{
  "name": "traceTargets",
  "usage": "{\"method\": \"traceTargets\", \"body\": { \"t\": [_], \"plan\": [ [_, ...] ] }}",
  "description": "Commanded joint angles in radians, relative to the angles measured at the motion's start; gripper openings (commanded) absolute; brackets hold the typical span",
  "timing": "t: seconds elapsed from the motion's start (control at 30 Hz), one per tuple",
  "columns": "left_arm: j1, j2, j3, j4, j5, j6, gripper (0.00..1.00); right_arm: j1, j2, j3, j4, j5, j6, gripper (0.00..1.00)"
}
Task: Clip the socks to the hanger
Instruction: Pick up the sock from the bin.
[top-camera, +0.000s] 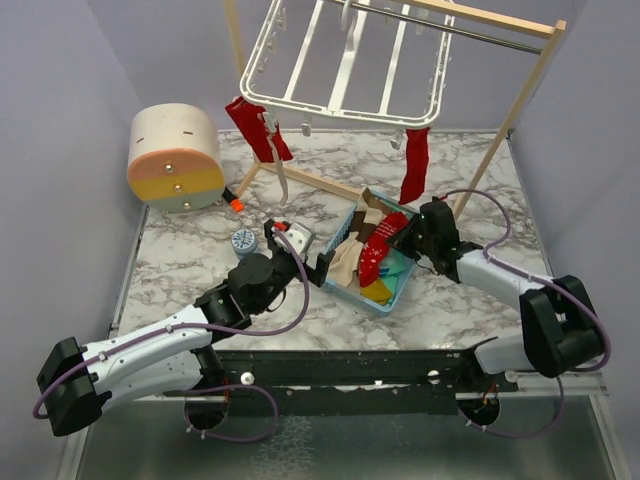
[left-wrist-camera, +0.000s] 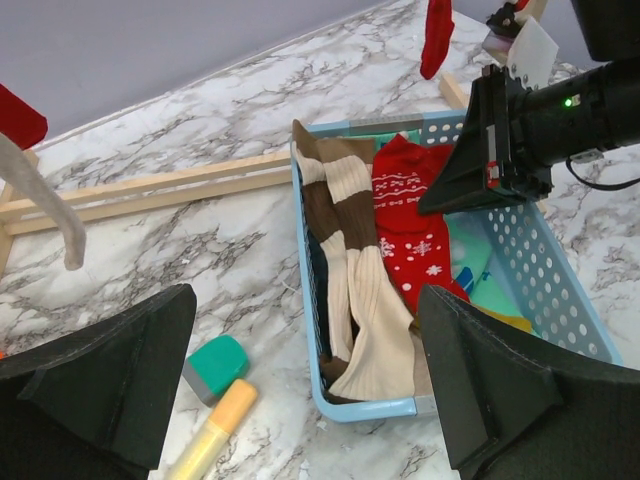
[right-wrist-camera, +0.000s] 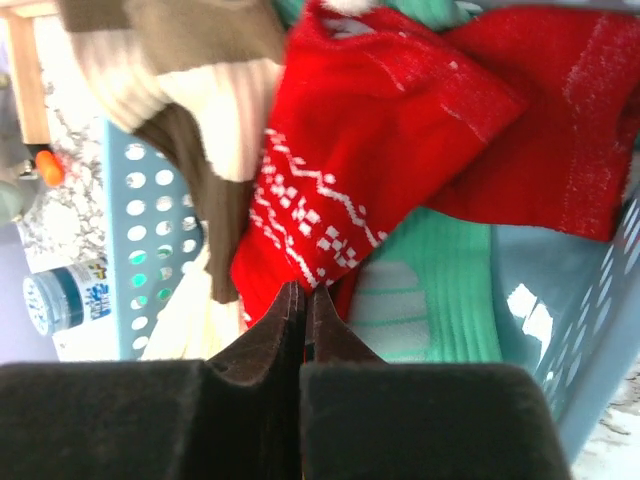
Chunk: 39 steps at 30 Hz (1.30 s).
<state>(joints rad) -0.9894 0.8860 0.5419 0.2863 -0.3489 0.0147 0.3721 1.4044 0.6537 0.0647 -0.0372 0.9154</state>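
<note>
The white hanger (top-camera: 345, 70) hangs from a wooden stand (top-camera: 520, 100) at the top centre of the overhead view, above the back of the marble bench (top-camera: 180, 260). Two red socks are already clipped to its near edge, one (top-camera: 252, 125) at upper left and one (top-camera: 414, 165) right of centre. A beige sock hangs beside the left one, and the other socks lie in a light-blue basket (top-camera: 398, 295) in the middle of the frame. A brown-and-cream ribbed sock (left-wrist-camera: 350, 270) runs along the basket's left side. A red patterned sock (left-wrist-camera: 410, 220) with white snowflake marks lies beside it, over teal and yellow ones. The right gripper (right-wrist-camera: 303, 295) reaches in from the right, its fingers pressed together with the tips at the edge of the red patterned sock. Whether fabric is caught between them cannot be told. In its wrist view a teal sock (right-wrist-camera: 425, 300) lies just right of the tips and another red sock (right-wrist-camera: 560, 130) fills the upper right. The left gripper (left-wrist-camera: 308, 300) is spread wide and holds nothing, hovering just left of the basket in the overhead view. A teal block (left-wrist-camera: 215, 365) and a yellow marker (left-wrist-camera: 215, 435) lie on the bench between its fingers. A beige, orange and yellow drum (top-camera: 175, 158) sits at the upper left.
</note>
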Motion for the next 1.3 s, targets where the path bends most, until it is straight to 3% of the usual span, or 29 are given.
{"method": "traceTargets", "body": {
  "t": [0.0, 0.17, 0.7, 1.07, 1.27],
  "plan": [
    [0.001, -0.016, 0.002, -0.008, 0.005, -0.010, 0.99, 0.010, -0.116, 0.056, -0.053, 0.046, -0.104, 0.01],
    [0.001, -0.016, 0.010, -0.019, -0.002, -0.036, 0.99, 0.011, -0.269, 0.080, -0.150, 0.048, -0.272, 0.01],
    [0.001, 0.016, 0.148, -0.020, 0.134, -0.095, 0.99, 0.014, -0.635, 0.038, -0.231, -0.330, -0.755, 0.01],
    [0.001, 0.097, 0.234, 0.043, 0.529, -0.147, 0.99, 0.014, -0.856, 0.025, -0.256, -0.566, -1.050, 0.01],
    [0.073, 0.181, 0.273, 0.099, 0.631, -0.367, 0.99, 0.016, -0.915, 0.090, -0.389, -0.663, -1.215, 0.01]
  ]
}}
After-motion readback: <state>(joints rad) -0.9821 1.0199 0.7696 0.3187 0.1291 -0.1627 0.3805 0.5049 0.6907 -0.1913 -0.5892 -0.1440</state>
